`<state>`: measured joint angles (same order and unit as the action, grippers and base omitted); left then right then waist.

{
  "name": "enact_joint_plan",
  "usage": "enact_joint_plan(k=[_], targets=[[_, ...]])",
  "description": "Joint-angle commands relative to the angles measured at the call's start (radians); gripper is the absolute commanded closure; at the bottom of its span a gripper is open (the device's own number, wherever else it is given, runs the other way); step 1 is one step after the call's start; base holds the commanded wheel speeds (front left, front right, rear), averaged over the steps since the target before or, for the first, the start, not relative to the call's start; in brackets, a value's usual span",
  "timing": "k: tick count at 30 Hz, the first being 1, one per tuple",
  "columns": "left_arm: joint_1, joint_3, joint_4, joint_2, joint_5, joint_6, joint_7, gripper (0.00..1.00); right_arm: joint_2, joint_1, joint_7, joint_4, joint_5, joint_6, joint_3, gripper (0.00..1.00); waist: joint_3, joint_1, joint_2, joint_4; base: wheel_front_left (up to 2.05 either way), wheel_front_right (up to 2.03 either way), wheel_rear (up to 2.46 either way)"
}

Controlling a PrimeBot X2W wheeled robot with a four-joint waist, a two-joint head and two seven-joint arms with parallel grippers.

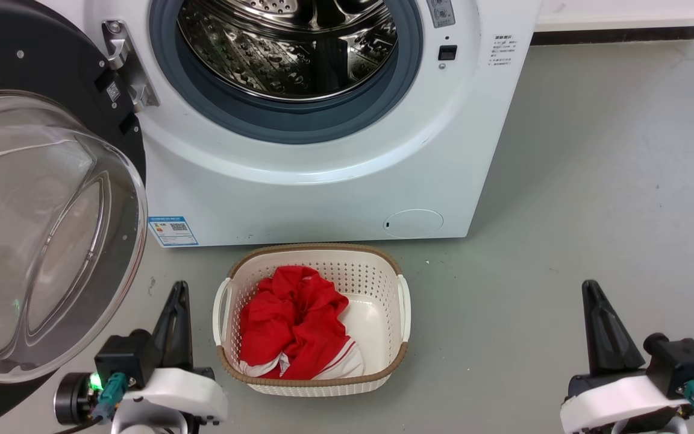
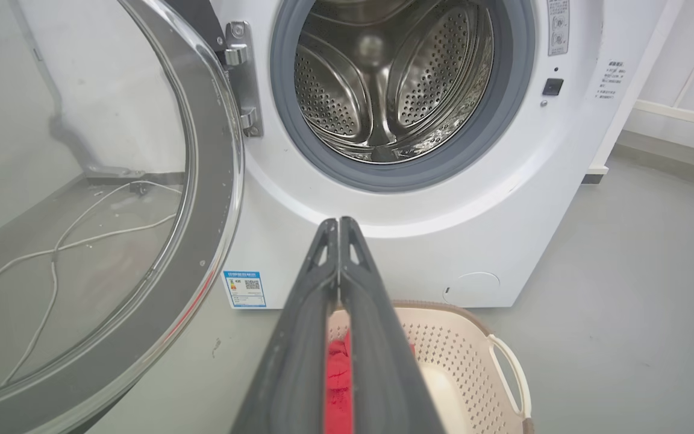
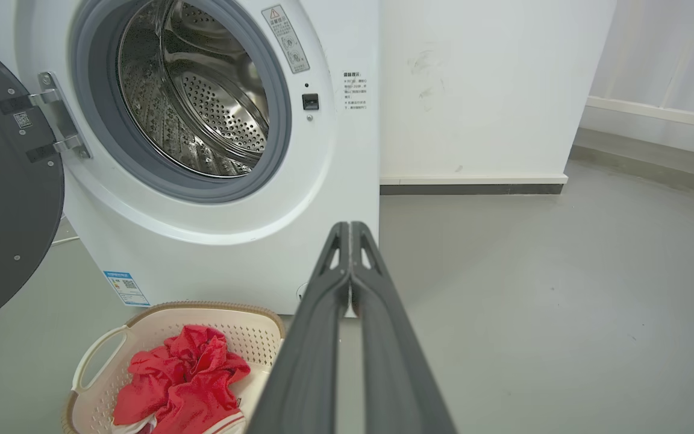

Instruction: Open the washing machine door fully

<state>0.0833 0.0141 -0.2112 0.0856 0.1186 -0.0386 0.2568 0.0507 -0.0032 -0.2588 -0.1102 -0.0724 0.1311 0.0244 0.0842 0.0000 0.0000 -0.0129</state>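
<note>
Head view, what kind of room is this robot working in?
Likely a laundry area, perhaps a bare utility or test room: a white front-loading washing machine with its door swung open, a basket holding red laundry in front of it, and a plain grey floor with white walls.

Washing machine door [image 1: 46,229] to my left of the washing machine [image 1: 323,175]; basket [image 1: 314,248] on the floor [image 1: 594,181] before it; garment [image 1: 290,325] inside.

You see the black, clear-centred washing machine door [image 1: 52,66] at upper left, the white washing machine [image 1: 323,187] with grey-ringed, hole-dotted steel drum [image 1: 287,54] and blue label [image 1: 173,231], and, bottom centre, a cream perforated basket [image 1: 383,277], brown-rimmed, holding red-and-white cloth [image 1: 290,322].
</note>
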Motion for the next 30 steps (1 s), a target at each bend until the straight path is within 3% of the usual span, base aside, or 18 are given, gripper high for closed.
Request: enact_joint_plan(k=[1,30], targets=[[-0.006,0.0,-0.012,-0.003,0.004,0.0,-0.002,1.0,0.0,0.006,0.002,-0.009,-0.005,0.0,-0.001,1.0,0.0,0.0,0.0,0.0,0.0,0.0,0.0],[0.006,0.035,-0.022,-0.015,0.521,-0.033,-0.131,1.0,0.024,-0.033,0.106,-0.054,-0.565,0.0,-0.001,1.0,-0.018,0.0,0.0,0.003,0.0,0.0,0.0]])
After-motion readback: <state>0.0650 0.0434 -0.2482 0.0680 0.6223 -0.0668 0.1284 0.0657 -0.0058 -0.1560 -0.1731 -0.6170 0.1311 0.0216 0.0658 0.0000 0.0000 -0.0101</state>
